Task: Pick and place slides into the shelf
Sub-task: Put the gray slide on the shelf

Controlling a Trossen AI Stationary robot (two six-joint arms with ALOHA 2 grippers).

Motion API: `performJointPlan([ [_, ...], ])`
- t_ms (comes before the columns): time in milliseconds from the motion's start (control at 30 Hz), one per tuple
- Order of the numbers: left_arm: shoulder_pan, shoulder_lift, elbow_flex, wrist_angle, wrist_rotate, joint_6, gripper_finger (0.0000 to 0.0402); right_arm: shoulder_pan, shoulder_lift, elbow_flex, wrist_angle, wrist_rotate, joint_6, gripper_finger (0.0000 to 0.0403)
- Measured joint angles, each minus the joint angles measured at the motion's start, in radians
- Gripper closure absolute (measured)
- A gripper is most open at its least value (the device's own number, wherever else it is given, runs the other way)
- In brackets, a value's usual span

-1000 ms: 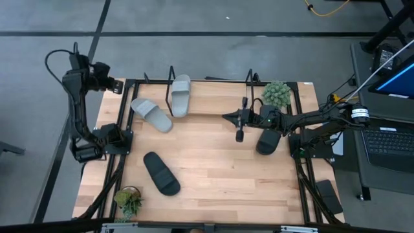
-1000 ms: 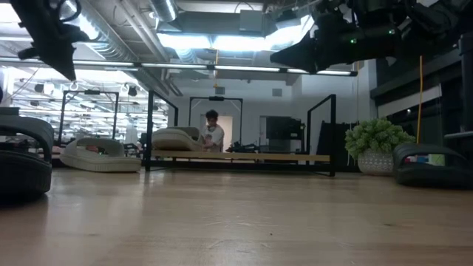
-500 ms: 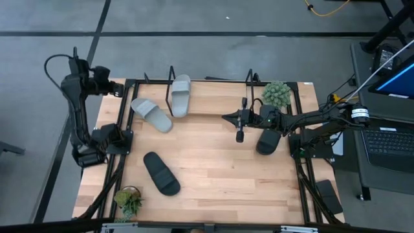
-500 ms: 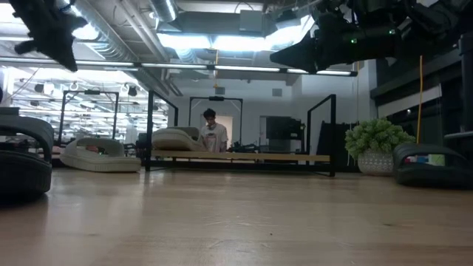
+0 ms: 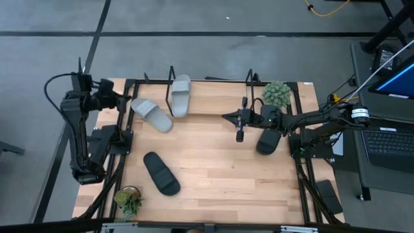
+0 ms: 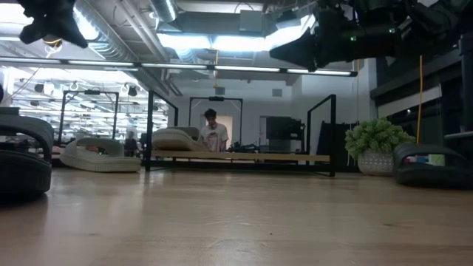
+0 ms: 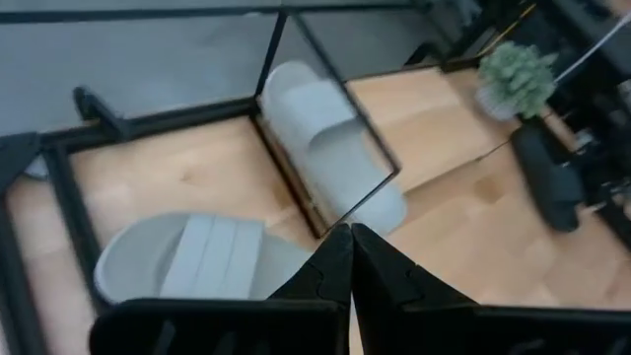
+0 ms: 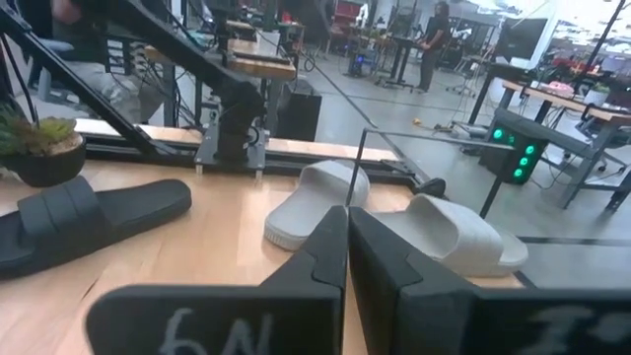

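Two light grey slides and two black ones are in view. One grey slide (image 5: 181, 95) lies at the left end of the shelf (image 6: 244, 157), beside its end loop. The other grey slide (image 5: 152, 115) rests flat on the table to its left. One black slide (image 5: 162, 173) lies near the table's near left. The other (image 5: 268, 141) lies under the right arm. My left gripper (image 5: 123, 100) is shut and hovers at the far left edge, pointing at the loose grey slide (image 7: 197, 261). My right gripper (image 5: 229, 116) is shut and is raised above the table's middle (image 8: 347, 237).
A potted plant (image 5: 277, 94) stands at the far right corner, and a smaller one (image 5: 128, 199) at the near left. A black frame (image 5: 129, 129) runs around the table. Bare wood lies across the middle and the near right. People stand in the room beyond.
My left arm has swung in from outside the far left corner. Its gripper has moved toward the near edge and a little right, toward the loose grey slide, and it stays shut. My right arm and all the slides have kept still.
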Motion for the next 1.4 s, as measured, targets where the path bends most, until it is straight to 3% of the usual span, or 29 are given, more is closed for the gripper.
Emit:
performJointPlan([
  [233,-0.029,-0.153,-0.072,0.074,-0.046,0.018,0.0401,0.0,0.0,0.0,0.029,0.002,-0.001,0.0386],
  [433,-0.066,-0.222,-0.074,0.091,-0.208,0.012,0.0401,-0.015,0.0,0.0,0.059,0.003,-0.004,0.0386],
  [667,-0.097,-0.2,-0.075,0.181,-0.228,0.044,0.0402,-0.04,0.0,0.0,0.081,0.003,0.001,0.0386],
  [1033,-0.274,-0.191,-0.074,0.236,-0.337,0.114,0.0402,-0.041,0.0,0.0,0.125,0.003,-0.05,0.0386],
  [1267,-0.342,-0.105,-0.074,0.285,-0.315,0.108,0.0402,-0.041,0.0,0.0,0.15,0.003,-0.041,0.0386],
  [1400,-0.407,-0.037,-0.031,0.297,-0.389,0.091,0.0402,-0.041,0.0,0.0,0.166,0.004,-0.047,0.0386],
])
